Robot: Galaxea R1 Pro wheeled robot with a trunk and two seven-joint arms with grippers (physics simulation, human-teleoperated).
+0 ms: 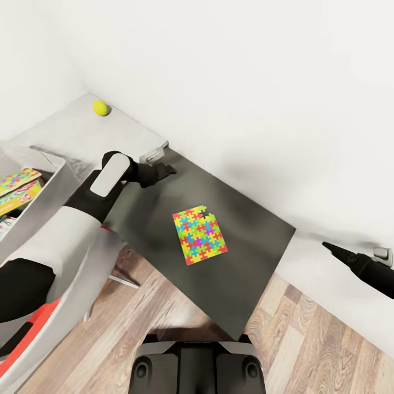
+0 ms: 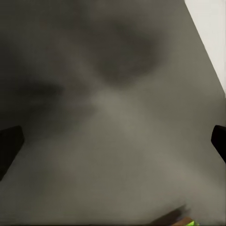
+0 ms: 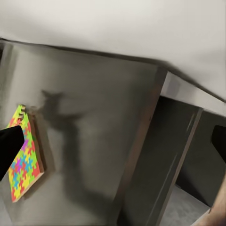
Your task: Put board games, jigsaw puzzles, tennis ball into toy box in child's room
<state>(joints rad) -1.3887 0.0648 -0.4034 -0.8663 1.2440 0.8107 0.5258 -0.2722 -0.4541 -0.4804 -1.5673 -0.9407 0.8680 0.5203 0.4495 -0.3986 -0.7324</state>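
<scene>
- My left gripper [image 1: 164,169] hovers low over the dark grey part of the table [image 1: 246,257], near the back wall. On the left wrist feed the two fingertips [image 2: 9,146] sit at opposite edges of the frame, so the jaws are spread wide, with only bare tabletop between them. They hold nothing.
- My right gripper [image 3: 113,141] is off past the table's end on the right; the head feed shows just the dark arm [image 1: 364,268] there. On the right wrist feed its fingertips [image 3: 9,143] also stand far apart at the frame edges, gripping nothing.
- One jigsaw puzzle [image 1: 199,234] lies flat on the dark section, roughly midway along it and about halfway from front to back, well apart from both grippers. It sits turned a little relative to the table's edges, its notched, jagged corner pointing toward the wall.
- The tennis ball [image 1: 100,108] rests on the light grey section, far back by the wall corner.
- The toy box [image 1: 52,180] stands on my left, beside my left arm. Inside it, colourful flat things [image 1: 19,189] lie stacked; I cannot tell which toys they are.
</scene>
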